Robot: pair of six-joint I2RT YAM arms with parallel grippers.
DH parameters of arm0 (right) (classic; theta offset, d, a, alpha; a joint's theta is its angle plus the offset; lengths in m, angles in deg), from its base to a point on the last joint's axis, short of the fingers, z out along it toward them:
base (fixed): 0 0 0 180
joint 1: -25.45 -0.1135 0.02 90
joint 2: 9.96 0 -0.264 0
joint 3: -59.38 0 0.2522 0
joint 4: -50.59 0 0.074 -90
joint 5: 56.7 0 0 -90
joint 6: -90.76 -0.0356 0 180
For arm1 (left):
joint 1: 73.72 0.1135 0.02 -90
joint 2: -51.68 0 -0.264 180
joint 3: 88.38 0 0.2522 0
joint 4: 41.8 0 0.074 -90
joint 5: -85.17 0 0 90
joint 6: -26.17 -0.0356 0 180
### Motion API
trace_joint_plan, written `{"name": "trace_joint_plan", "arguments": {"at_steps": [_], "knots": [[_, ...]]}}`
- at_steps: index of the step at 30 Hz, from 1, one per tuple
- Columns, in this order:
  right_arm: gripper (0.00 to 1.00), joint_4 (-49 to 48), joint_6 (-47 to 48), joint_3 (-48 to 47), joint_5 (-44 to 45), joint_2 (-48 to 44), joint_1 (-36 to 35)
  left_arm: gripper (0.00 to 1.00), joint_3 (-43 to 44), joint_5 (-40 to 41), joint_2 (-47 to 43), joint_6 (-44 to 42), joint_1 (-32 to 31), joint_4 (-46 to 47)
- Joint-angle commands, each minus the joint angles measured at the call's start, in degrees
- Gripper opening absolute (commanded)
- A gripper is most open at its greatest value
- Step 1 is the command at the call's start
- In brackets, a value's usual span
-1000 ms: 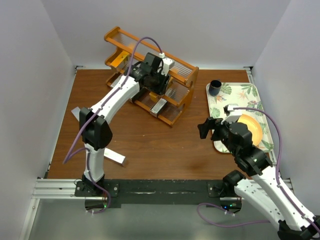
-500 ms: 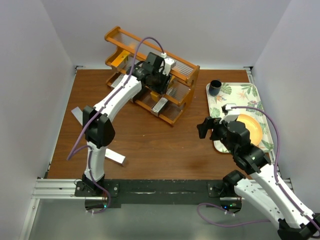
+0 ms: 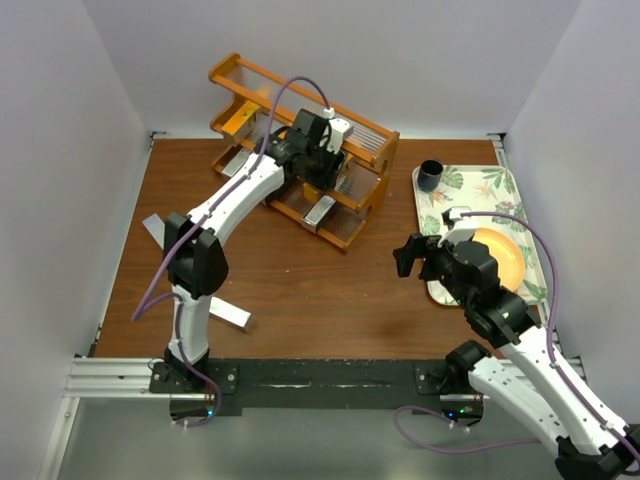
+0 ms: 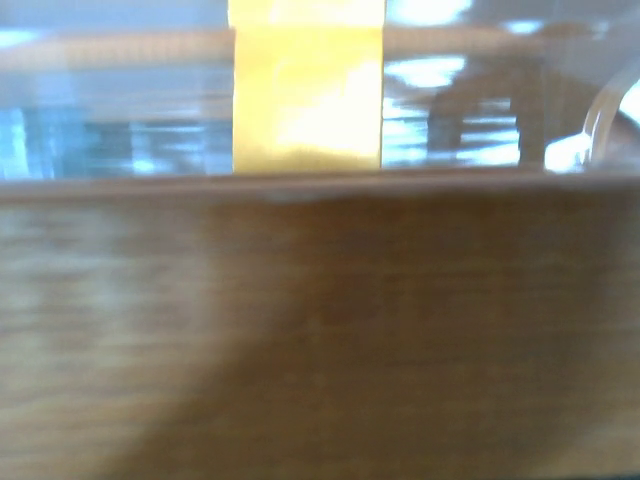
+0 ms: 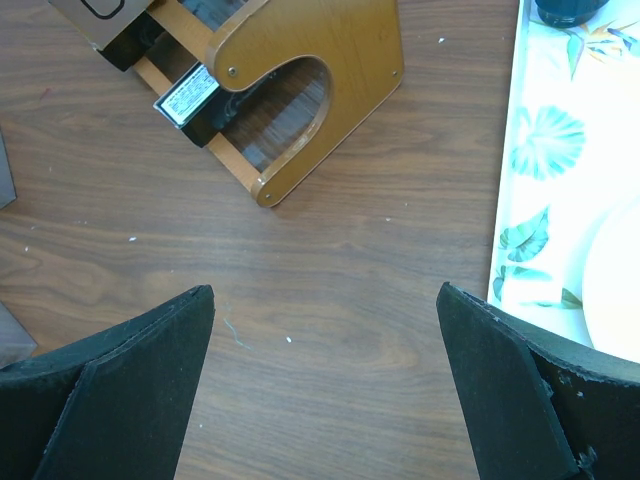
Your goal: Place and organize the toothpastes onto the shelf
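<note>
1. While reaching into middle tier of shelf (image 3: 362,205), cannot tell left claw (image 3: 322,168) spread or pinching
2. Shows right claw (image 5: 322,292) spread wide above worktop (image 3: 300,280)
3. Finds silver toothpaste (image 3: 318,211) on lowest tier, orange toothpaste (image 3: 238,118) at shelf's left end

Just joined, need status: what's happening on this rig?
The left gripper reaches into the orange-brown wooden stepped shelf; its grip is hidden. One silver toothpaste carton lies on the bottom tier; two pale cartons lie loose on the brown table. The right gripper hovers open and empty near the leaf-patterned tray.
</note>
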Motion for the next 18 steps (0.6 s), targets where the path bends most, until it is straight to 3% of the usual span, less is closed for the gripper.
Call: {"name": "trace_joint_plan", "arguments": {"at_steps": [1,10,18], "knots": [[0.98,-1.5,0.07,0.35,0.24,0.08,-0.02,0.61,0.08,-0.08,-3.61,-1.58,-0.43,6.65],[0.98,-1.5,0.16,0.35,-0.12,-0.09,0.06,0.83,-4.22,-0.25,-9.04,-0.71,-0.43,10.34],[0.98,-1.5,0.42,0.18,-0.12,0.17,-0.02,0.97,-15.99,0.27,-18.7,0.44,-0.51,16.66]]}}
